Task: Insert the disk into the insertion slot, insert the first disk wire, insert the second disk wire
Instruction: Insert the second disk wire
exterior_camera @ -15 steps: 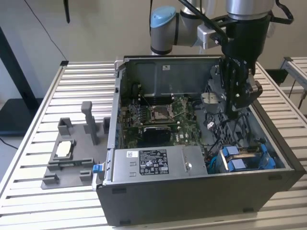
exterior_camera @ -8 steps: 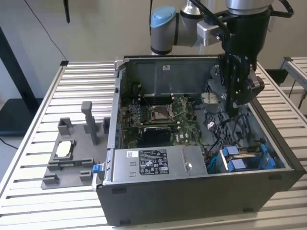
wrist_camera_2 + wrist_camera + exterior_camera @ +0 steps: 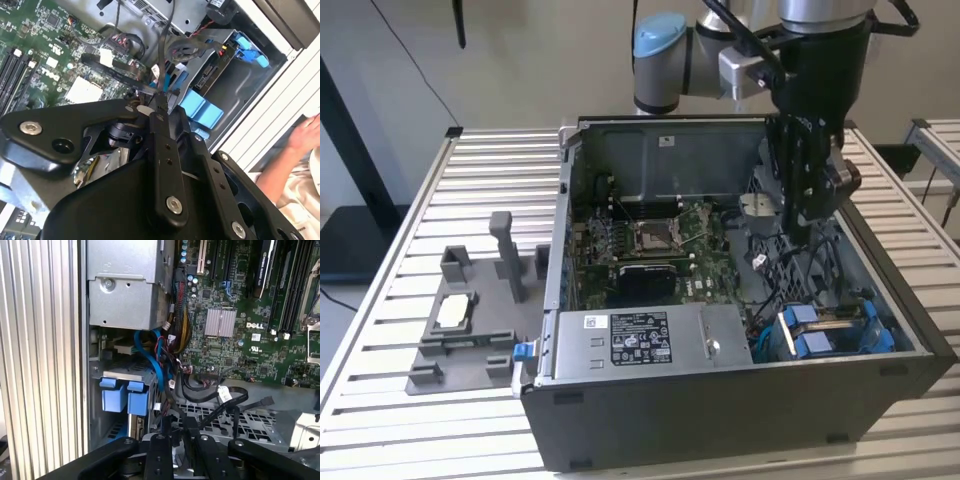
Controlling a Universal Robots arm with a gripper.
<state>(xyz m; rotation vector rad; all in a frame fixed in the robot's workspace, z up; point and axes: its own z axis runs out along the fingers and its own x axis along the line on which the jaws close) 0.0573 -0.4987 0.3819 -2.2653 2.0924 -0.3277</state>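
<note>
The disk [image 3: 837, 318] lies in the insertion slot [image 3: 880, 352] at the case's front corner on the exterior view's right, its blue end tabs [image 3: 810, 345] showing. In the first wrist view the blue tabs [image 3: 124, 396] stand beside the metal cage wall [image 3: 97, 390]. My gripper [image 3: 798, 232] hangs inside the case, above the cable bundle and behind the disk. In the second wrist view my gripper [image 3: 160, 106] is shut on a thin black disk wire [image 3: 162, 55] that runs toward the disk's connector end [image 3: 210, 75]. The same wire [image 3: 168, 407] shows in the first wrist view.
The open case [image 3: 720, 420] sits on a slatted metal table [image 3: 380, 400]. A silver power-supply box [image 3: 640, 340] stands beside the slot, with the motherboard [image 3: 650, 245] behind. A grey fixture [image 3: 470, 320] lies at the exterior view's left. A person's hand [image 3: 306, 132] is outside the case.
</note>
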